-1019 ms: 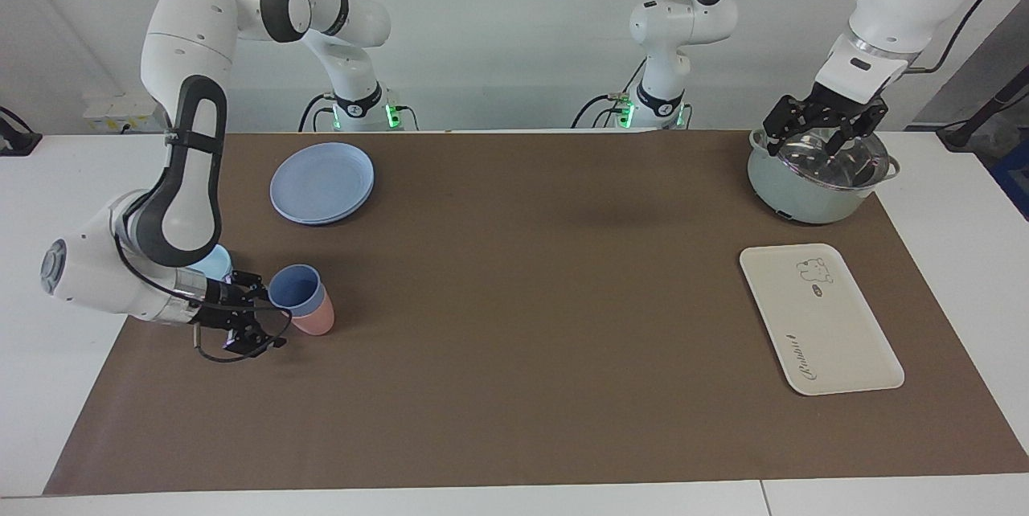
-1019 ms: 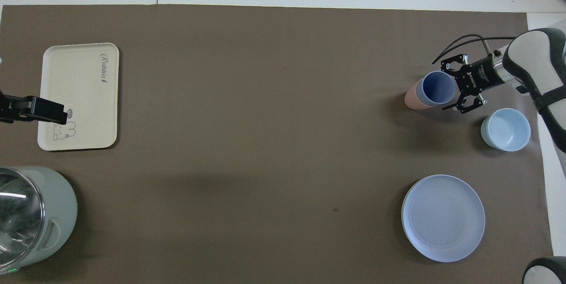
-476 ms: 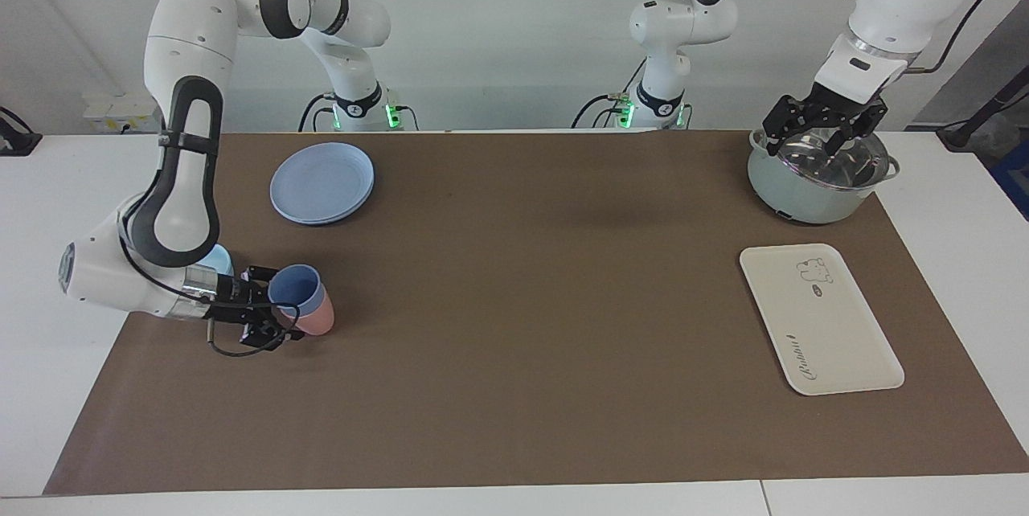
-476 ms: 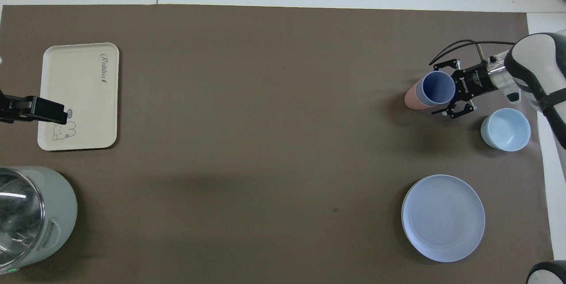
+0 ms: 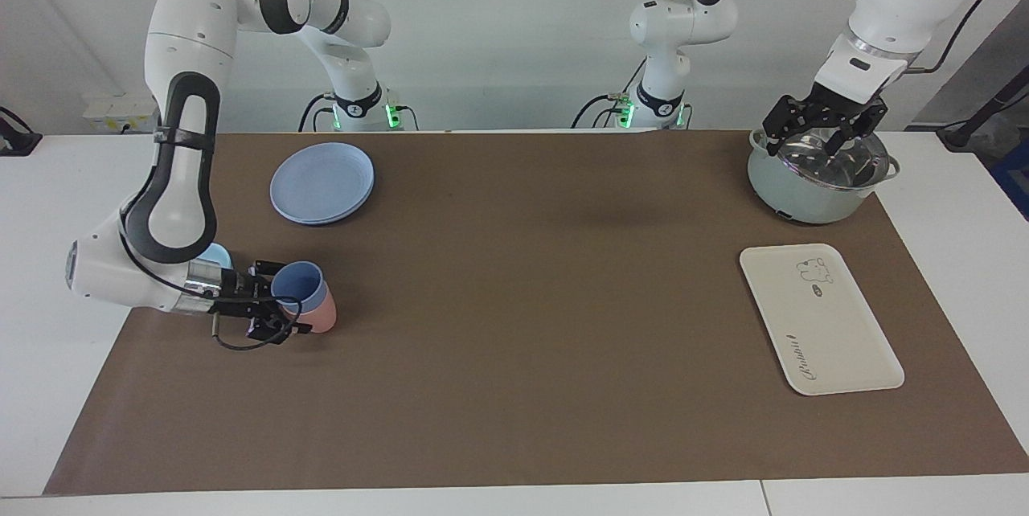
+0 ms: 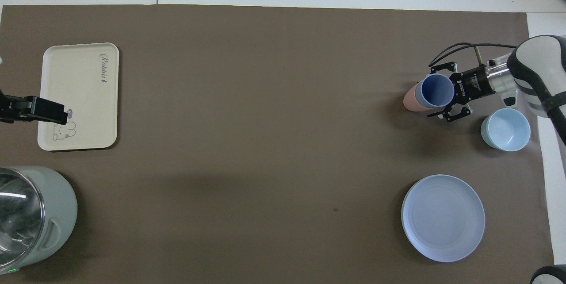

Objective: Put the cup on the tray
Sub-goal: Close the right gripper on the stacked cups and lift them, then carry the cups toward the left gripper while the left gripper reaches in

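The periwinkle-blue cup stands nested in a pink cup at the right arm's end of the table. My right gripper is low and level with the blue cup. It is open, with one finger on each side of the cup's rim. The cream-white tray lies empty at the left arm's end of the table. My left gripper waits open high above the tray.
A pale green pot with a glass lid stands nearer to the robots than the tray. A light-blue bowl sits beside the right gripper's wrist. A round blue plate lies nearer to the robots than the cups.
My right gripper has slid forward along the table, so its open fingers now straddle the blue cup instead of stopping short of it. The left arm has not moved.
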`<state>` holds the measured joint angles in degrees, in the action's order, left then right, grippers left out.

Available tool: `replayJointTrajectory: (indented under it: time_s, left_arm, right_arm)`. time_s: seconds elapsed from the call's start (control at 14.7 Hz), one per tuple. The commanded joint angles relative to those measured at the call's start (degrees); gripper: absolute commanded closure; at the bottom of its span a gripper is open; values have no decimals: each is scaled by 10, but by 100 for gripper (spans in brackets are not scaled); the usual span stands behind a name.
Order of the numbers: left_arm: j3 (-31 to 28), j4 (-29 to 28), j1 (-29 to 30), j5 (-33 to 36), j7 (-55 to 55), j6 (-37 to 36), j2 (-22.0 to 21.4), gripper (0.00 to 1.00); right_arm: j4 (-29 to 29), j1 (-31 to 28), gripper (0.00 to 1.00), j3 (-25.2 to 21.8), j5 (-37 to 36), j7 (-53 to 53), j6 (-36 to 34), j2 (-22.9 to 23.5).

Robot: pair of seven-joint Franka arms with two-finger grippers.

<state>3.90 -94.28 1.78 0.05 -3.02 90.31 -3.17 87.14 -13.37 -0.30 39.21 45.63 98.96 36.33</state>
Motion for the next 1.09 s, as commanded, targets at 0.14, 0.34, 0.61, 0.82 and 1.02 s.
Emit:
replayJointTrajectory:
  time_s: [0.14,0.34,0.61,0.82,1.02]
  left_arm:
    - [-6,-20,4,0,6,1,-18,0]
    - [-5,-20,0,0,7,2,-18,0]
    - [0,-25,-7,-6,26,10,-18,0]
    - [-1,-27,-26,-37,97,23,-19,0]
    - [0,-46,-42,-97,172,52,-25,0]
  right_arm:
    - [48,0,0,3,52,-29,7,-28]
    - [58,10,17,3,65,-50,-1,-32]
    - [60,21,100,4,83,-48,-25,-37]
    - [79,45,100,4,83,-47,-25,-72]
    - [101,95,100,3,82,-28,-17,-121]
